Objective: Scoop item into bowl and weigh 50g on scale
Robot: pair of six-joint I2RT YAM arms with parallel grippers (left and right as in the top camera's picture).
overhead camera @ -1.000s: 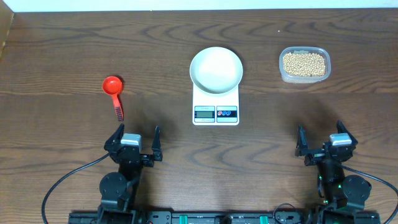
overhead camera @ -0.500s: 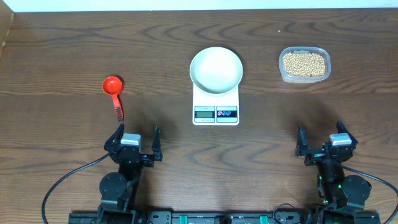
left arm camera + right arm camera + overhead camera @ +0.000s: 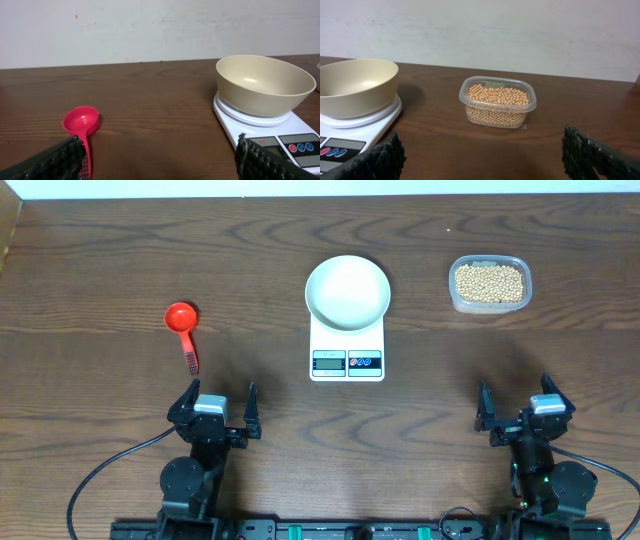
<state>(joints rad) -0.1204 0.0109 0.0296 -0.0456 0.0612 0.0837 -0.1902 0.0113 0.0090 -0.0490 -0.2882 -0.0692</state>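
Observation:
The white bowl (image 3: 347, 292) stands empty on the white scale (image 3: 347, 352) at the table's middle; both also show in the left wrist view, the bowl (image 3: 265, 84) on the scale (image 3: 260, 122). The beige beans (image 3: 489, 282) fill a clear plastic tub (image 3: 490, 304) at the back right, also in the right wrist view (image 3: 497, 102). A red scoop (image 3: 183, 323) lies at the left, bowl end away from me, seen also in the left wrist view (image 3: 80, 122). My left gripper (image 3: 218, 412) is open and empty near the front edge. My right gripper (image 3: 520, 412) is open and empty at the front right.
The dark wooden table (image 3: 250, 250) runs to a pale wall at the back. The scoop's handle (image 3: 191, 355) points toward my left gripper. The scale's display and buttons (image 3: 347, 361) face the front.

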